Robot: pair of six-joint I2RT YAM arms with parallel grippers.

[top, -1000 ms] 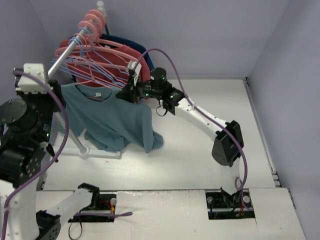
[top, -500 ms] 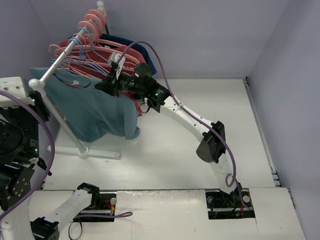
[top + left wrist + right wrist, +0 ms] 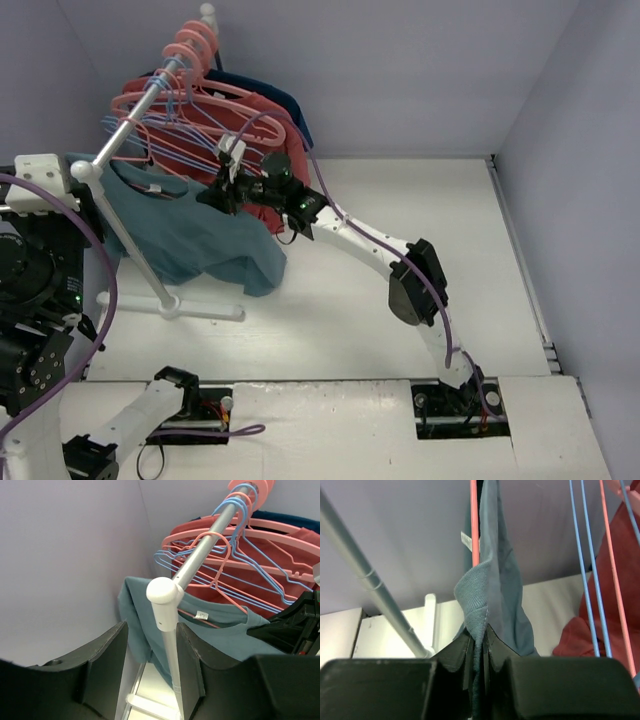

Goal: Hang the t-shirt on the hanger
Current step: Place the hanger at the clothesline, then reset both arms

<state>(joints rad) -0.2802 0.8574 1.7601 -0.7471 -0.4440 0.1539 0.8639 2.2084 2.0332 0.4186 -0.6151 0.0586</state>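
Observation:
The teal t-shirt hangs from the rack, its collar around the thin pale pink hanger. My right gripper is shut on a ribbed edge of the t-shirt, right beside the hanger's wire; its jaws pinch the fabric. My left gripper is open and empty. The rack's white end cap and post show between its fingers, apart from them. The t-shirt hangs just behind the cap.
The rack's grey rod slopes up to the back; its white foot lies on the table. A coral-red shirt, a dark navy garment, salmon-pink hangers and lavender-blue hangers crowd the rod. Walls stand close at left and behind.
My right gripper has moved left towards the rack with the t-shirt, which now hangs closer under the rod. My left arm has drawn back, baring the rod's end cap.

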